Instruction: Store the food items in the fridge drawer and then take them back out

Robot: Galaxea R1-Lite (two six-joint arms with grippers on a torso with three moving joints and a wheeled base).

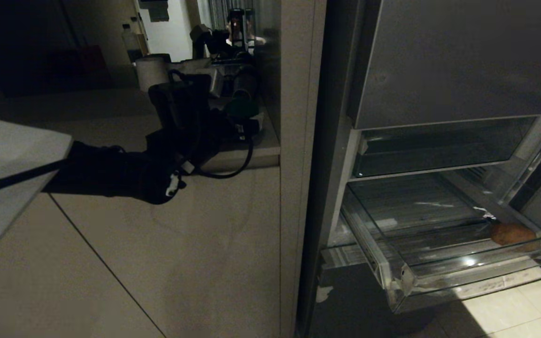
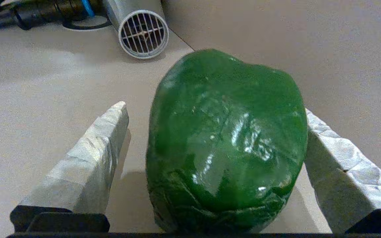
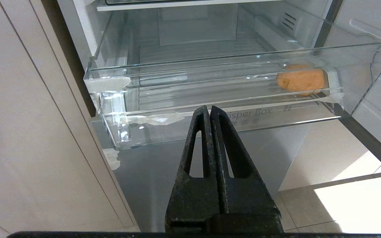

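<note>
Reaching over the tabletop [image 2: 45,99] at the left of the scene, the left tool [image 2: 210,138] stands with its fingers [image 2: 91,158] spread wide around the bell pepper [image 2: 227,142]. One finger touches or nearly touches the pepper's side, while the other is a little apart from it, so the pepper is not yet pinched and rests on the tabletop.

By my judgement the step in hand is the storing half of the task: the potato [image 3: 301,80] already lies in the fridge drawer [image 3: 243,69], at its right end and close to the near clear wall, and the pepper is the item left to bring. The next move calls for pressing the fingers together on the pepper's sides, lifting it and carrying it right, over the drawer's near wall.

The right tool [image 3: 210,110] is pressed together, holds nothing and hangs in front of the open drawer.

The pepper looks glossy and dark green, with rounded lobes and bright reflections; its smooth skin may slip under a weak grip. The potato looks tan-orange and lumpy.
</note>
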